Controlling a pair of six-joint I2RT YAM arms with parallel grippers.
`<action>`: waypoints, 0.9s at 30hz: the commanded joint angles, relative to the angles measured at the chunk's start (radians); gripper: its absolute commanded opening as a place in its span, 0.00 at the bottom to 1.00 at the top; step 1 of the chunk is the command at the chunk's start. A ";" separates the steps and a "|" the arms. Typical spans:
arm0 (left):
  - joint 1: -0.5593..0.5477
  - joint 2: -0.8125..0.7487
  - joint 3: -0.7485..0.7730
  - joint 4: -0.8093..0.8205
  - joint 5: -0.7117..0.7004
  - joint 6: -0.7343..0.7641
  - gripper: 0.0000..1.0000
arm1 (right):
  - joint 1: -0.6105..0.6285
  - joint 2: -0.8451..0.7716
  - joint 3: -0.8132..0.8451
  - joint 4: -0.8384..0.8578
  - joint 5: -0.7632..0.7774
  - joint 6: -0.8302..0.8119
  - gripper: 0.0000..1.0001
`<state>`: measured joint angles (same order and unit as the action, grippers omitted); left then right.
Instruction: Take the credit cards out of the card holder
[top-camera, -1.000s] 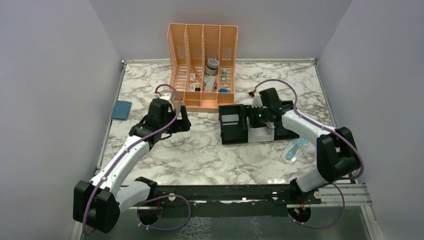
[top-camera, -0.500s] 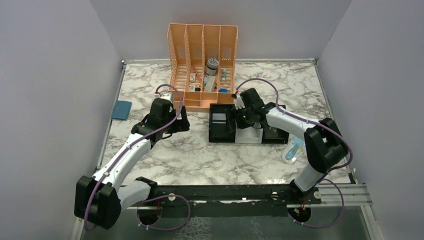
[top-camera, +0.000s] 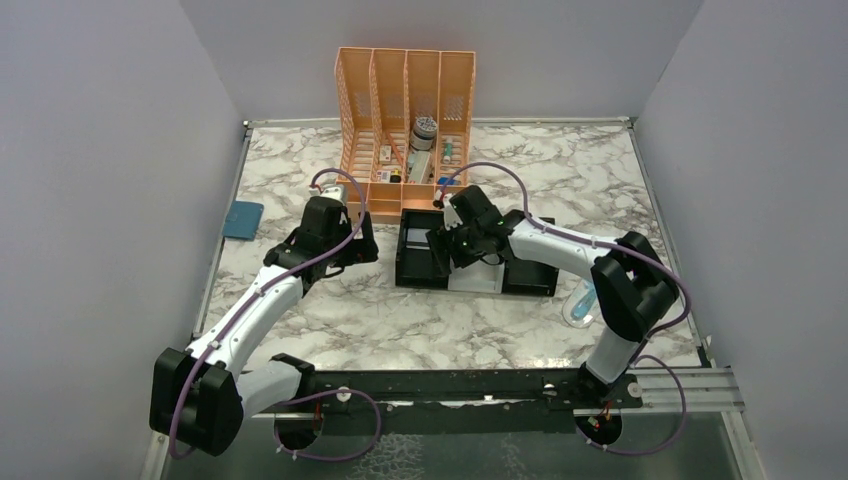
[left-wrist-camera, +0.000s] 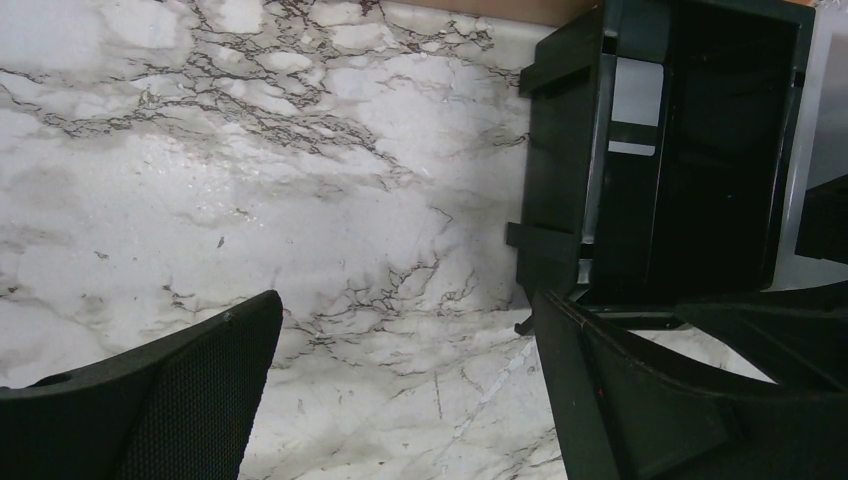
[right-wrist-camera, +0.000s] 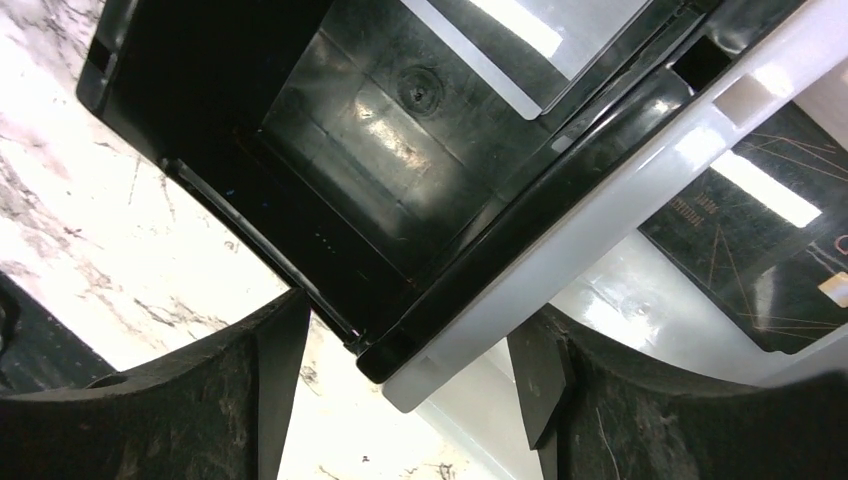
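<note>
- The right pincer hangs low over the black-and-white tray, its two fingers spread and straddling the wall where the tray's black compartment meets its white one; whether either finger presses on that wall cannot be told.
- The left pincer is also spread wide, with only bare marble table between its fingers. It hovers just left of the tray and a little in front of the orange file rack.
- The card holder, a flat blue sleeve, lies at the far left edge of the table, well apart from both pincers and touched by neither. Its contents cannot be made out from above.
- The tray sits mid-table, just in front of the rack and slightly askew to it, with the right arm stretched across it from the right.
- A silver-white card leans inside the tray's black left compartment, against its inner wall.
- A dark card with fine gold lines lies flat in the white middle compartment.
- A pale translucent packet rests on the marble to the right of the tray, partly hidden behind the right arm's elbow.
- The rack stands upright near the back wall, with small items in its slots too tiny to name.
</note>
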<state>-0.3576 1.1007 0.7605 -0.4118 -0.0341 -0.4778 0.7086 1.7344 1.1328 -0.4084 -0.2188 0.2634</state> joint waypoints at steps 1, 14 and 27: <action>-0.004 -0.001 0.022 0.018 -0.025 -0.005 0.98 | 0.008 0.013 0.027 -0.013 0.105 -0.033 0.71; -0.005 0.012 0.030 0.019 -0.016 -0.006 0.98 | 0.008 0.048 0.042 0.018 0.277 -0.169 0.61; -0.006 0.015 0.028 0.019 -0.012 -0.008 0.98 | 0.006 0.112 0.116 0.034 0.332 -0.162 0.51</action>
<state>-0.3576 1.1168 0.7609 -0.4118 -0.0380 -0.4805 0.7155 1.8030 1.1931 -0.4133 0.0402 0.1215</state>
